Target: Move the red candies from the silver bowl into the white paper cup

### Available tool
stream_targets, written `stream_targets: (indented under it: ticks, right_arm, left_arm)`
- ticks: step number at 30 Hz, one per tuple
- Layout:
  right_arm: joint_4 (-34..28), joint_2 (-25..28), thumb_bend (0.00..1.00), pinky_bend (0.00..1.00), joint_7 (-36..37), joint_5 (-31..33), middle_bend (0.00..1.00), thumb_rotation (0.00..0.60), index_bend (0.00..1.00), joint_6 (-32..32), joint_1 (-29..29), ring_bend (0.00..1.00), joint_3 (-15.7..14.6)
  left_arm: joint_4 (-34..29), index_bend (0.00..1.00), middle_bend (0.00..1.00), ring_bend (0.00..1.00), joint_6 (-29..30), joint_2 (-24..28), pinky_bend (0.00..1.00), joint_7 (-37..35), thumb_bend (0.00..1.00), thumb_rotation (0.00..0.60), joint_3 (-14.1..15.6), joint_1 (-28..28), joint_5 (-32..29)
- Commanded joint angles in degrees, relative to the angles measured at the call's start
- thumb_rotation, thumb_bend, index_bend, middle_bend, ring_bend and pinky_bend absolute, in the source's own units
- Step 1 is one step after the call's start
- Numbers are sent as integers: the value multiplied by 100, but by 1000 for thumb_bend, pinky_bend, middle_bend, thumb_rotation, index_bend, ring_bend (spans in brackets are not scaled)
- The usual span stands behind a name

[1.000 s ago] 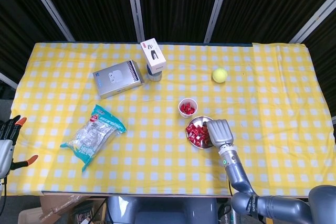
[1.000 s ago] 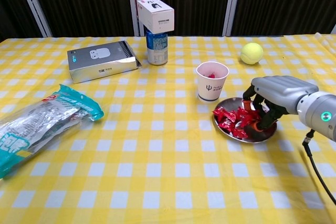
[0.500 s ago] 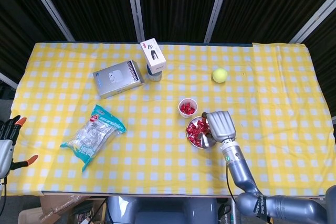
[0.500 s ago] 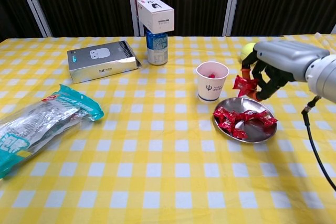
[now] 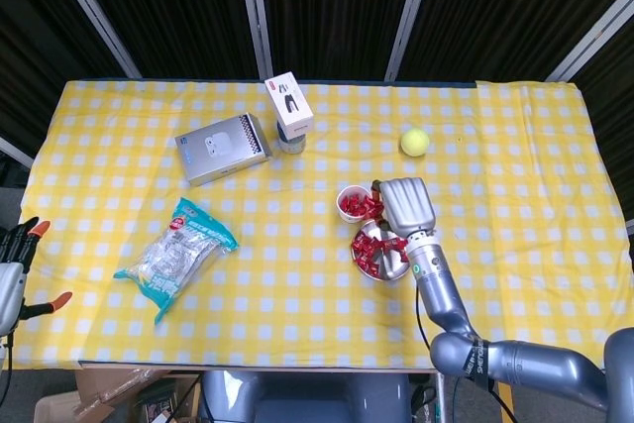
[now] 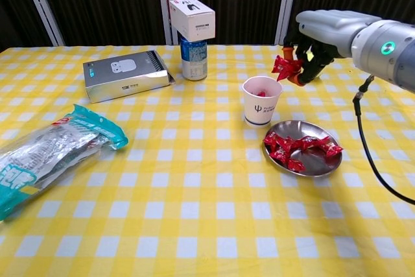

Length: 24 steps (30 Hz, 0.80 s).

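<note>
My right hand (image 6: 311,40) (image 5: 404,205) hovers just above and right of the white paper cup (image 6: 261,100) (image 5: 353,202), pinching a red candy (image 6: 283,66) between its fingers. The cup holds red candies inside. Below it, the silver bowl (image 6: 320,162) (image 5: 390,260) carries several red candies (image 6: 288,146) (image 5: 368,251). My left hand (image 5: 14,264) is at the far left edge of the head view, off the table, fingers spread and holding nothing.
A grey box (image 6: 126,74) lies at the back left, a white box (image 6: 192,17) sits atop a can (image 6: 194,58), and a snack bag (image 6: 48,152) lies at the front left. A tennis ball (image 5: 414,142) rests behind the cup.
My right hand has risen out of the bowl with a red candy and moved left and back to a spot over the cup's rim.
</note>
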Motion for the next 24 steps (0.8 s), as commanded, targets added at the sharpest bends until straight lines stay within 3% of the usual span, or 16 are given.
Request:
stream_targets:
  ticks: [1,16,24]
  right_arm:
    - [350,-194,590,897,-30,167,728,600,611,-166,203,858,75]
    - [1413,-641,583,897,207,306,728,600,611,-504,487,858,-29]
    - [1743,-857,432,897,329,250,728,600,565,-503,518,858,-92]
  left_arm:
    - [-7,0,0,0,-26,13,0,-24,50,600,-7,-6,-30]
    - [-68,0,0,0,-89,69,0,-44,50,600,9,-6,-81]
    - [-80,0,0,0,-96,73,0,-36,51,600,13,-9,-81]
